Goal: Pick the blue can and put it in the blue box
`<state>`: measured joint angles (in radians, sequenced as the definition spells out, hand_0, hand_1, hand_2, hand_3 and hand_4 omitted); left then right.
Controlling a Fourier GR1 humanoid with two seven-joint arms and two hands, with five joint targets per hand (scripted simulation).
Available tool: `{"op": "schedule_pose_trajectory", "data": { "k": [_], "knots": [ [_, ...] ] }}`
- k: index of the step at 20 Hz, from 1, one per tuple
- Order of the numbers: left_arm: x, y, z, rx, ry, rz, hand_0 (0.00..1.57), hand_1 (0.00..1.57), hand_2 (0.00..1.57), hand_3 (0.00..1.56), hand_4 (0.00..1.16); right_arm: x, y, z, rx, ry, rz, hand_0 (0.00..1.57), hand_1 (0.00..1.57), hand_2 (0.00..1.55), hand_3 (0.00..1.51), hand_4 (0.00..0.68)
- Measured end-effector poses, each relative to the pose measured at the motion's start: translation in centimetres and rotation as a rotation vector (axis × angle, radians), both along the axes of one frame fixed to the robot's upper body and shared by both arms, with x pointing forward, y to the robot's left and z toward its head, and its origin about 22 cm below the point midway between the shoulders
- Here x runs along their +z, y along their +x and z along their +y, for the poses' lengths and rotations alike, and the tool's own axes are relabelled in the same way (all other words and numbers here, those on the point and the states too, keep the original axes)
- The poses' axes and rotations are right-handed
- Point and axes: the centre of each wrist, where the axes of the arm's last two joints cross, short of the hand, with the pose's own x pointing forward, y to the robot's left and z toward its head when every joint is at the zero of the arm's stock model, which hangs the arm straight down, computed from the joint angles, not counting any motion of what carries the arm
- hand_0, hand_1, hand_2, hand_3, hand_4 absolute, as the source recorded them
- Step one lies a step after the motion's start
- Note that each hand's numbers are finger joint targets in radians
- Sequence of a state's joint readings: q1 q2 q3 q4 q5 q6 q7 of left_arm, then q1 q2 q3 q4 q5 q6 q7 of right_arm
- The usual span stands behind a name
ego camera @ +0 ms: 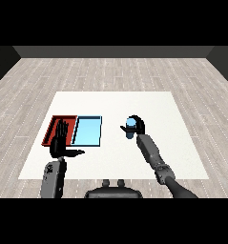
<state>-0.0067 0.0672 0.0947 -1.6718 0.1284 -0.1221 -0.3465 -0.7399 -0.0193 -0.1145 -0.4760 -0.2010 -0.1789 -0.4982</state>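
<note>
The blue can (130, 127) stands upright right of the trays, with my right hand (137, 126) curled round it from behind and the right. The light blue tray (88, 130) lies left of the can with nothing in it. My left hand (59, 140) hovers with straight fingers over the red tray's near part, thumb pointing right toward the light blue tray's front edge.
The red tray (55, 125) lies directly left of the light blue tray, partly covered by my left hand. The white table (149, 102) stretches behind and to the right of the can. Grey wooden floor surrounds the table.
</note>
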Motion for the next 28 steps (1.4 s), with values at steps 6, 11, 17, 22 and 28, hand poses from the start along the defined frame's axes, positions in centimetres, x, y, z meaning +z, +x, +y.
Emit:
{"op": "schedule_pose_trajectory", "data": {
  "k": [6, 11, 17, 22, 28],
  "knots": [
    [-0.3, 1.0, -1.8, -0.058, 0.028, 0.028, 0.00, 0.00, 0.00, 0.00, 0.00, 3.4, 1.3, -0.6, 0.012, -0.066, -0.062, 1.43, 1.43, 1.45, 1.40, 0.623],
    [-1.0, 1.4, -4.1, -0.114, 0.046, 0.086, 0.00, 0.00, 0.00, 0.00, 0.00, 6.1, 1.4, -1.0, 0.029, -0.126, -0.141, 1.43, 1.43, 1.45, 1.40, 0.617],
    [-1.3, 1.9, -6.5, -0.165, 0.057, 0.141, 0.00, 0.00, 0.00, 0.00, 0.00, 9.0, 0.5, -0.8, 0.055, -0.170, -0.208, 1.42, 1.42, 1.45, 1.40, 0.616],
    [-1.6, 2.2, -8.3, -0.213, 0.041, 0.162, 0.00, 0.00, 0.00, 0.00, 0.00, 9.7, -2.9, 1.4, 0.056, -0.190, -0.229, 1.43, 1.43, 1.45, 1.40, 0.616],
    [-1.8, 2.7, -9.9, -0.243, 0.031, 0.206, 0.00, 0.00, 0.00, 0.00, 0.00, 10.5, -6.0, 1.7, 0.063, -0.226, -0.239, 1.44, 1.44, 1.45, 1.40, 0.611]
  ]
}}
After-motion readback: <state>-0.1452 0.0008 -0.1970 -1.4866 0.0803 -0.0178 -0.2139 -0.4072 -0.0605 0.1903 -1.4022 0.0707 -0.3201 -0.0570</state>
